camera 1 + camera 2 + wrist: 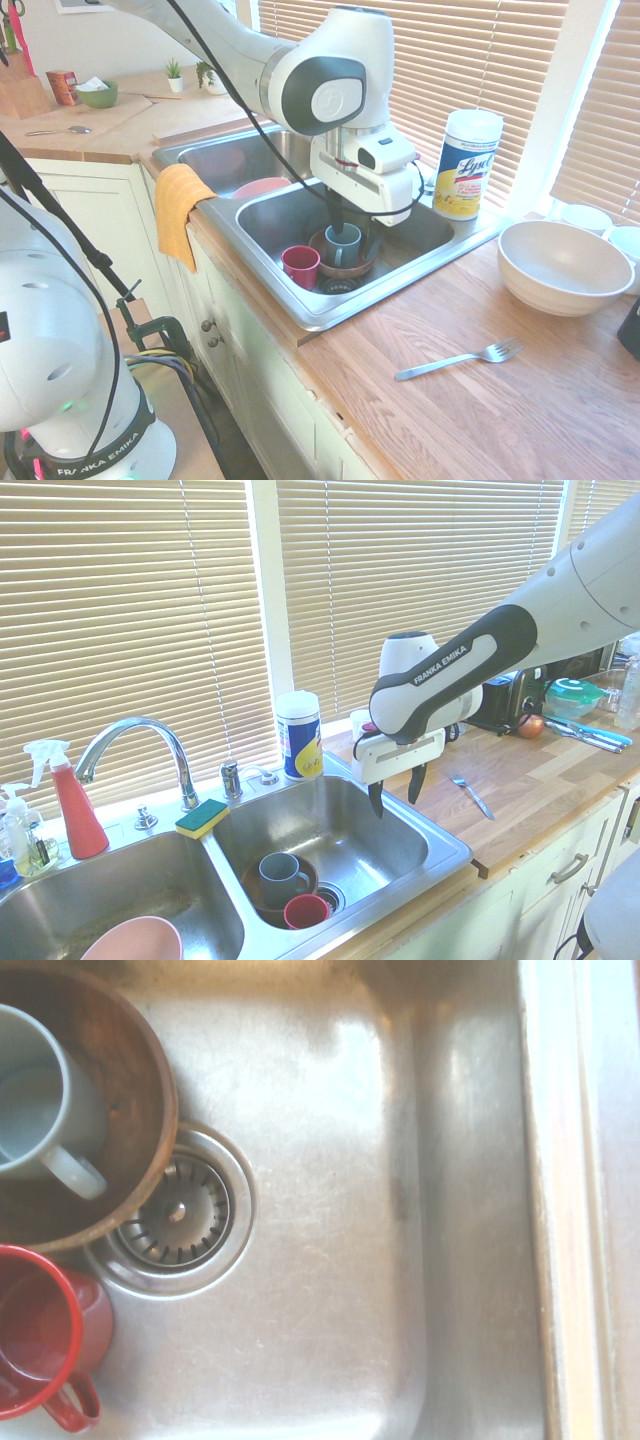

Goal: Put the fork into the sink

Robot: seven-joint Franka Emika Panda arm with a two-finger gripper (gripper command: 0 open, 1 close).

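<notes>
The fork lies flat on the wooden counter to the right of the sink, tines pointing toward the window. In the second exterior view the fork rests just beyond the sink's rim. My gripper hangs open and empty above the right basin, fingers pointing down, much more than a hand's width from the fork. In the first exterior view the gripper sits just over the dishes. The wrist view looks straight down at the sink floor and its round drain.
A grey mug in a brown bowl and a red cup stand by the drain. A Lysol canister is on the back rim and a large white bowl on the counter. The faucet and a sponge sit behind the divider.
</notes>
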